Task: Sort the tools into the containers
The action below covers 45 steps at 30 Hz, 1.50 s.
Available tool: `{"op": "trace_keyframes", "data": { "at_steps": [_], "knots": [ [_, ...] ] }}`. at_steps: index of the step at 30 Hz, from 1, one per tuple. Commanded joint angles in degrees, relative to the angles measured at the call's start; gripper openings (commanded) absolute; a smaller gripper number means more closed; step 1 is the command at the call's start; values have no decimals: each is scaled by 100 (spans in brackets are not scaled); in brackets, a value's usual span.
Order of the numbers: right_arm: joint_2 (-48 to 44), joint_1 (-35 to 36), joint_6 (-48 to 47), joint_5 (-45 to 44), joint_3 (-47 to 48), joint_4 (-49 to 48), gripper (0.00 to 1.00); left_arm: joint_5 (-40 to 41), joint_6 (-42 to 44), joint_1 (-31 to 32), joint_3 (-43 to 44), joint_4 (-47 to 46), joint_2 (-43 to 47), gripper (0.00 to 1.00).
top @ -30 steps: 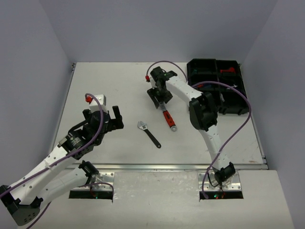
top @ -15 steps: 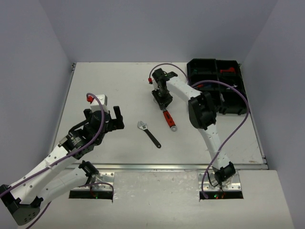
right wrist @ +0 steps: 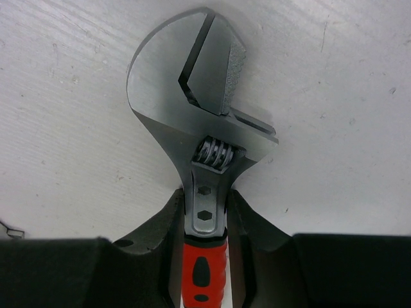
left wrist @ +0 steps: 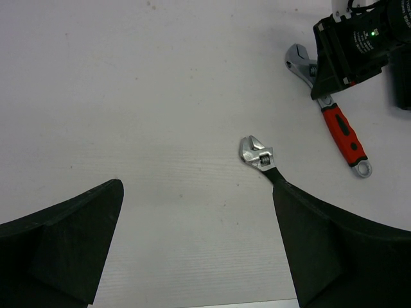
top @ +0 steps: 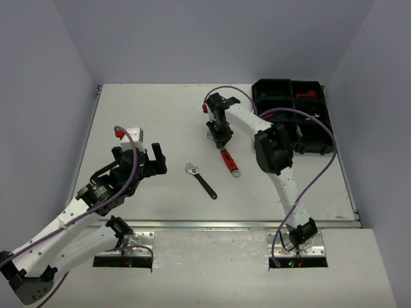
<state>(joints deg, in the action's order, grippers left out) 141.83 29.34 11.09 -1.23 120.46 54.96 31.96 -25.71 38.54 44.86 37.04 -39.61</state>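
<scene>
A red-handled adjustable wrench (top: 227,160) lies on the white table at centre right. My right gripper (top: 219,135) is down on it, and in the right wrist view its fingers (right wrist: 166,221) press both sides of the silver neck just above the red grip (right wrist: 205,269); the gripper (right wrist: 205,200) is shut on it. A black-handled adjustable wrench (top: 200,179) lies nearer the front. My left gripper (top: 142,163) is open and empty to its left, above the table; in its wrist view (left wrist: 198,186) the wrench head (left wrist: 257,154) shows ahead to the right.
The black six-compartment organiser tray (top: 255,102) stands at the back right, with red-handled tools (top: 309,94) in its far compartments. A purple cable loops from the right arm over the tray. The red wrench (left wrist: 343,133) also shows in the left wrist view.
My right gripper has turned, come down onto the red-handled wrench's neck and closed on it. The left arm has barely moved.
</scene>
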Motion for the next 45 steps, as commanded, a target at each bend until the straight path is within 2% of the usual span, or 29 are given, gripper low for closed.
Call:
{"op": "trace_keyframes", "data": {
  "at_steps": [1, 16, 29, 45],
  "knots": [
    [-604, -8, 370, 119, -343, -12, 0, -23, 75, -40, -30, -285, 95, 100],
    [-2226, -159, 688, 228, -1083, -548, 0, -25, 75, -40, -41, -294, 194, 100],
    [-4012, -906, 989, 264, -2658, -1384, 0, -94, 102, -40, -48, -326, 258, 100],
    [-4779, -1162, 1084, -319, -3158, -1540, 0, -123, 110, -38, -48, -329, 188, 100]
  ]
}}
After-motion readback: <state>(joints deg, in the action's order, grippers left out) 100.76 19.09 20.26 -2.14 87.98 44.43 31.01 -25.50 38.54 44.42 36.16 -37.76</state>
